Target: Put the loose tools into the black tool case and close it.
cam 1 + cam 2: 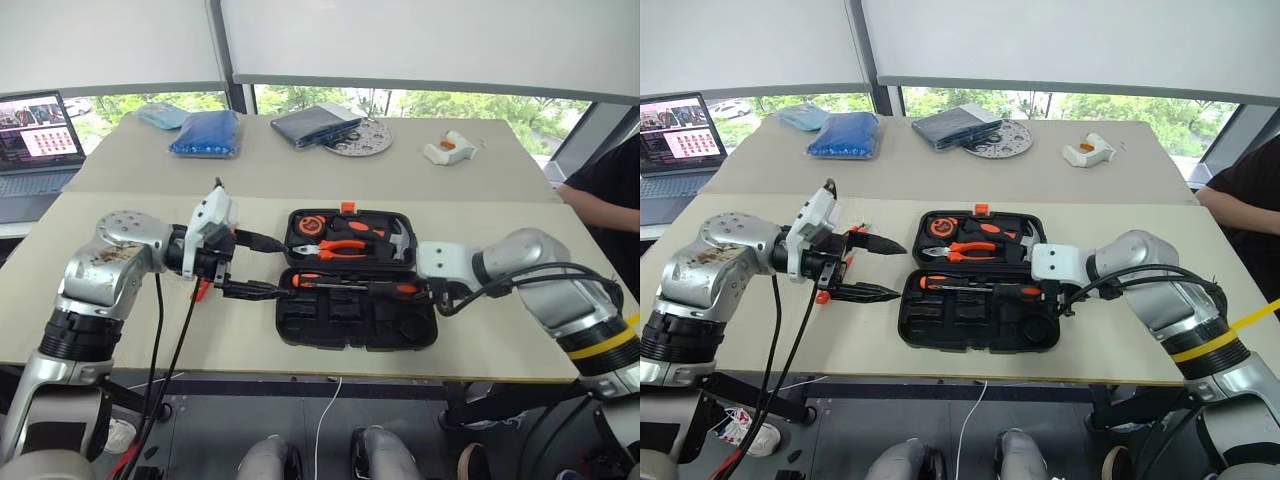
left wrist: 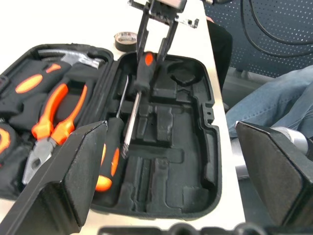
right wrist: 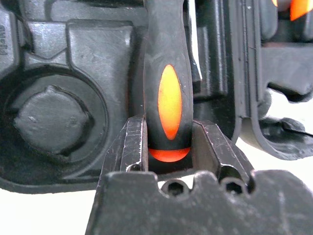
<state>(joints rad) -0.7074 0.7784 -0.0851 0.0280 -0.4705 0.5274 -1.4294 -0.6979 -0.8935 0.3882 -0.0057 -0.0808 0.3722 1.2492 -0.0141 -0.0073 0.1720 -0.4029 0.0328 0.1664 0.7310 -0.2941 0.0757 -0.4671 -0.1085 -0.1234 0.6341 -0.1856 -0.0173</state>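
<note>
the right gripper (image 3: 168,147) is clamping a screwdriver (image 2: 145,73) over the open case (image 1: 300,335) at frame centre; another screwdriver (image 2: 111,156) is lying inside. the left gripper (image 1: 262,265) is hanging released. the tape (image 2: 125,40), possibly, is waiting outside.

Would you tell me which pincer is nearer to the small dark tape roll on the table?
The right pincer: it grips a screwdriver over the black plastic tool case beside the tape roll. The left pincer hovers open at the case's opposite end.
</note>
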